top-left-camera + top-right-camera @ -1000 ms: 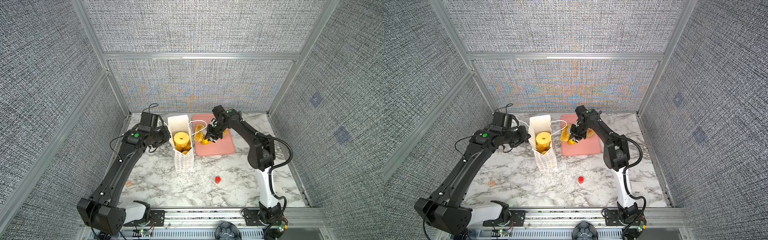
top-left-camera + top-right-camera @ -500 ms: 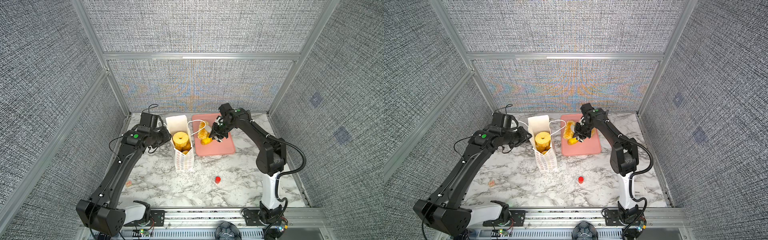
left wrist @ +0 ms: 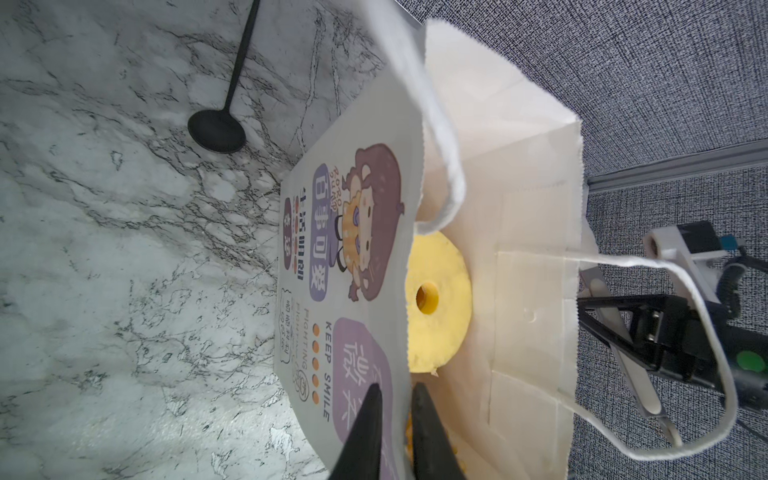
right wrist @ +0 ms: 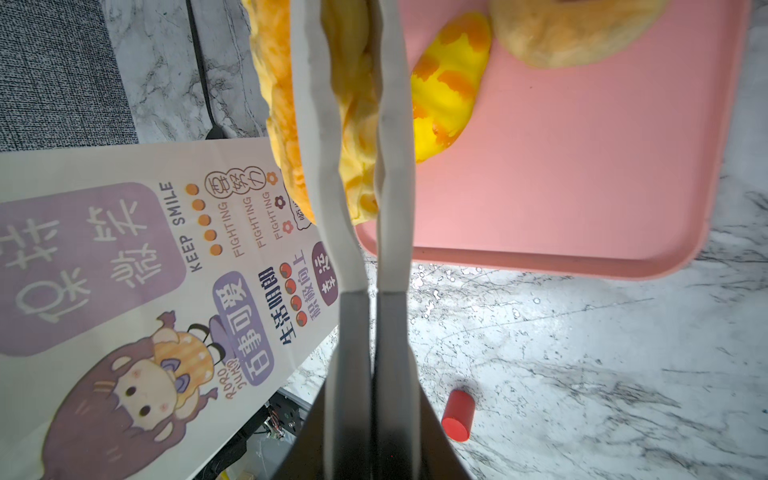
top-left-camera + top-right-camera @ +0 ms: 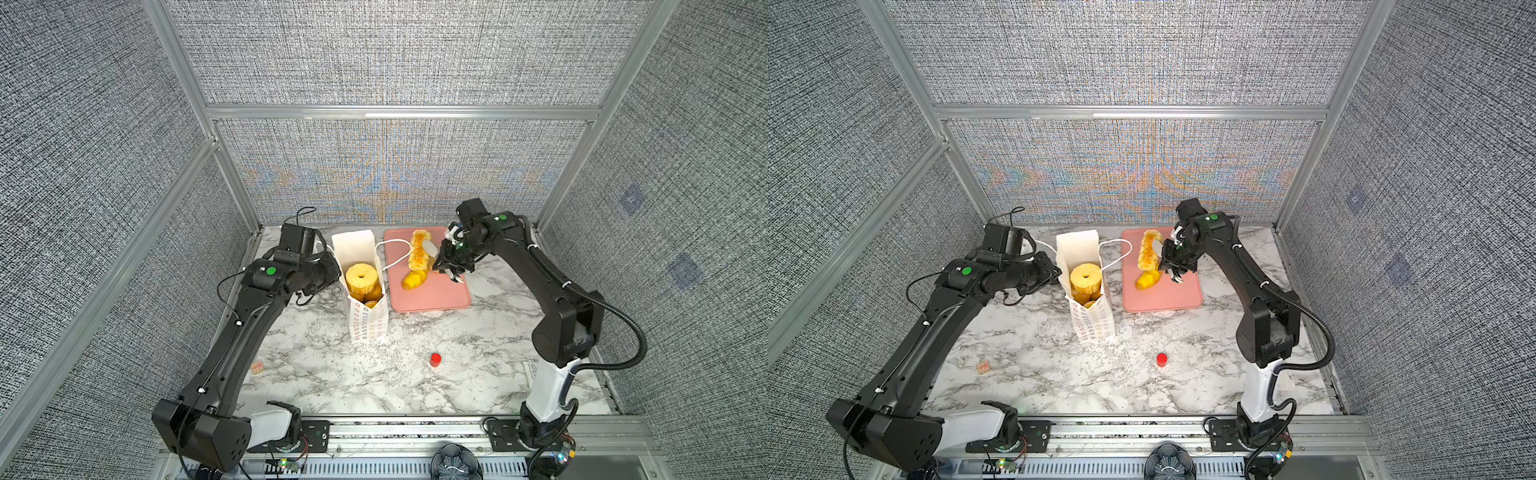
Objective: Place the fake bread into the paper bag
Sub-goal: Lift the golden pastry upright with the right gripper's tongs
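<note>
The white paper bag [image 5: 368, 309] [image 5: 1094, 318] stands upright on the marble, and a yellow ring cake [image 5: 360, 276] [image 3: 436, 299] fills its mouth. My left gripper [image 5: 338, 272] [image 3: 397, 388] is shut on the bag's near wall [image 3: 353, 257], one black finger on each side. My right gripper [image 5: 436, 255] [image 4: 349, 41] is shut on a long braided loaf [image 5: 419, 249] [image 5: 1148, 253] [image 4: 353, 124], which hangs above the pink tray [image 5: 436, 297] [image 4: 582, 187]. A small yellow loaf [image 5: 413, 280] [image 4: 449, 83] lies on the tray. In the right wrist view a brown bun [image 4: 573, 33] also sits there.
A small red cylinder [image 5: 435, 359] [image 4: 457, 415] stands on the marble in front of the tray. A tiny pale cube [image 5: 257, 368] lies near the left arm. A thin black rod with a round end [image 3: 216, 131] lies beyond the bag. Mesh walls enclose the table.
My right gripper has risen and drawn a little to the right with the long loaf, which now hangs clear of the tray. The left arm and the bag have barely moved.
</note>
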Robot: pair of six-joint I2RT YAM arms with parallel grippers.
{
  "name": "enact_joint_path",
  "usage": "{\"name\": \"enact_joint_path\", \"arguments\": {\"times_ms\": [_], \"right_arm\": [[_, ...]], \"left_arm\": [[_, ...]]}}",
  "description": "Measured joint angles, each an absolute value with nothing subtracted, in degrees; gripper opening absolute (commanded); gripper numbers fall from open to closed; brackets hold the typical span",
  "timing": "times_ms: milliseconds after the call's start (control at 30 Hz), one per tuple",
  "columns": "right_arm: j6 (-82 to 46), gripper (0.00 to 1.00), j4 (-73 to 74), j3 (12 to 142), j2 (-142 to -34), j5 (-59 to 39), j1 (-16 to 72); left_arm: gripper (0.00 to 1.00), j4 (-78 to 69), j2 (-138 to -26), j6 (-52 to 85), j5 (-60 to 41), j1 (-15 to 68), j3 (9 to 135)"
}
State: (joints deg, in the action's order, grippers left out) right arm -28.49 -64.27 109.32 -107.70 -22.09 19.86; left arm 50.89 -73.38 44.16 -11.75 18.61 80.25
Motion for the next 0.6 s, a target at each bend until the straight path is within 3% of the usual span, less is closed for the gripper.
{"name": "enact_joint_path", "arguments": {"times_ms": [267,600], "right_arm": [[-27.20,0.21,-67.57,113.32,-103.96,-20.56,19.42],[-27.03,0.22,-69.87,120.33,-100.55,-21.12,19.51]], "left_arm": [[0.03,50.87,-73.38,44.14,-11.97,18.63,80.25],[0.00,50.96,-73.49,44.14,-11.97,18.61,80.40]]}}
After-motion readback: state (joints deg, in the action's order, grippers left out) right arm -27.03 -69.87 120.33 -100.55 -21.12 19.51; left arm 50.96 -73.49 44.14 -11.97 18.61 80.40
